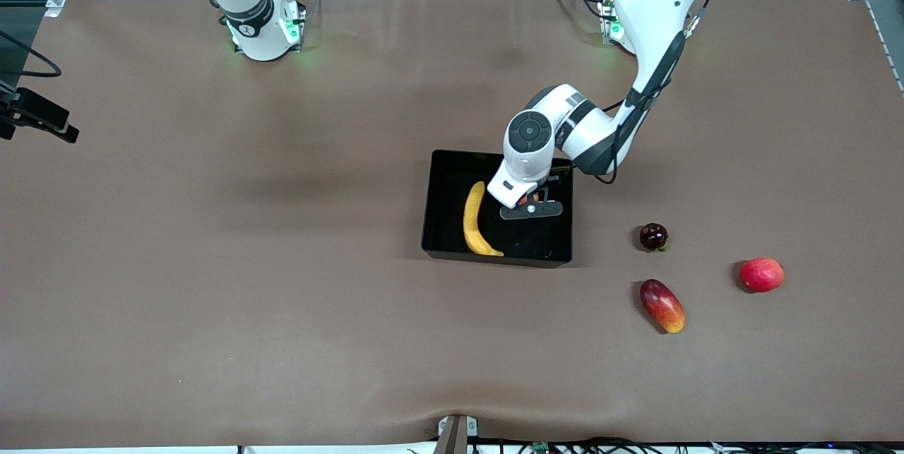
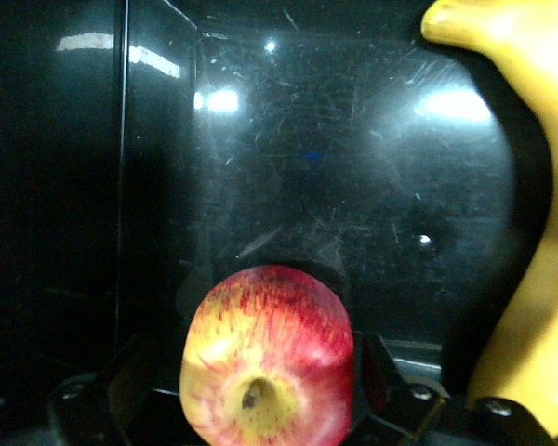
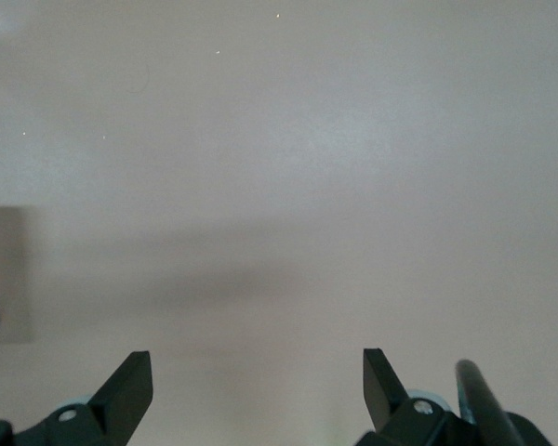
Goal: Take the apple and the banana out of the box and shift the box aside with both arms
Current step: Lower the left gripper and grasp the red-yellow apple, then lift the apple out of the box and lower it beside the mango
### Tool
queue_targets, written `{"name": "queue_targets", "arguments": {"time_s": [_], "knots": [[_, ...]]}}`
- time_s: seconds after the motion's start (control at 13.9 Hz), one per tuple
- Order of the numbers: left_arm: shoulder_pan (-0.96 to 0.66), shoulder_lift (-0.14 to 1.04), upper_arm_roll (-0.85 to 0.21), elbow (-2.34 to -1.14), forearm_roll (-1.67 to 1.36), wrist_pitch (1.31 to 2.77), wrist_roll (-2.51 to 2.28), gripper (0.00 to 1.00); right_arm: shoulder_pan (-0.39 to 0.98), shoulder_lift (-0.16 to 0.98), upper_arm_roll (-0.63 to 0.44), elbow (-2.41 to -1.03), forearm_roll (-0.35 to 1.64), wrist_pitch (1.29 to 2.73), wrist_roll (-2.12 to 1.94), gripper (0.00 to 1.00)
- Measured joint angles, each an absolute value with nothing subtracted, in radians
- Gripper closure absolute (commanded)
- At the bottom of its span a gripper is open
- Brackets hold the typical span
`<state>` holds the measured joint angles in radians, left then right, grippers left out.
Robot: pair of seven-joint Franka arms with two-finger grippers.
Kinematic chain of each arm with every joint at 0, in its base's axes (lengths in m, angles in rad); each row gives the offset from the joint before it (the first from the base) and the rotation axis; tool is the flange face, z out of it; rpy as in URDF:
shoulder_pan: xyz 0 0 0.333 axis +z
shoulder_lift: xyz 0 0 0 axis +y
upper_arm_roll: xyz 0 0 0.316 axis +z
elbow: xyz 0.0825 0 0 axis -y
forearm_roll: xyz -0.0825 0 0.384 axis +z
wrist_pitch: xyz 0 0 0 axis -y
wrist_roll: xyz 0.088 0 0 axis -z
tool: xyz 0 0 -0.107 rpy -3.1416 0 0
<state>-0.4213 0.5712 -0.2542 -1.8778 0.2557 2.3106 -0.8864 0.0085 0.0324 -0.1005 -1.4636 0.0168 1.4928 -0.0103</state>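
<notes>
Apple [image 2: 268, 358] sat between the fingers of the left pincer [image 2: 251, 395], stem dimple facing the wrist camera, red with yellow streaks. Fingers flanked it on both sides; could not tell whether they pressed on it or stood just clear, so grip state unclear. In the front view the apple was almost fully hidden under the left wrist, only a sliver of red showing.

Left pincer [image 1: 531, 205] was down inside the box [image 1: 441, 228], a black open tub with glossy scratched floor and low walls. Banana [image 1: 474, 221] lay in the same box, just beside the pincer toward the right arm's end of the worktop, curved, not touching the apple. In the left wrist view the banana [image 2: 530, 232] ran along one edge of the frame, close to the apple but apart.

Right pincer [image 3: 259, 386] hung open over bare worktop [image 3: 288, 167], fingers spread wide, nothing between them; the right arm waited, only its base end and pincer visible in the front view.

Out on the brown worktop [image 1: 212, 263], well apart from the left pincer toward the left arm's end: a small dark maroon fruit [image 1: 653, 236], an oval red-and-yellow mango [image 1: 662, 306], and a round red fruit [image 1: 761, 275]. All three lay loose, apart from each other and outside the box.
</notes>
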Motion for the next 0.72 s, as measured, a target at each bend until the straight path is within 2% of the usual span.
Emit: {"name": "queue_targets", "arguments": {"time_s": [0.43, 0.72], "knots": [[-0.415, 0.562, -0.254, -1.814, 0.256, 2.303, -0.919, 1.0, 0.008, 0.034, -0.102, -1.464, 0.019, 1.493, -0.01, 0.0], [-0.4, 0.505, -0.253, -1.628, 0.256, 2.085, -0.927, 1.0, 0.008, 0.034, -0.102, -1.464, 0.02, 1.493, -0.01, 0.0]]}}
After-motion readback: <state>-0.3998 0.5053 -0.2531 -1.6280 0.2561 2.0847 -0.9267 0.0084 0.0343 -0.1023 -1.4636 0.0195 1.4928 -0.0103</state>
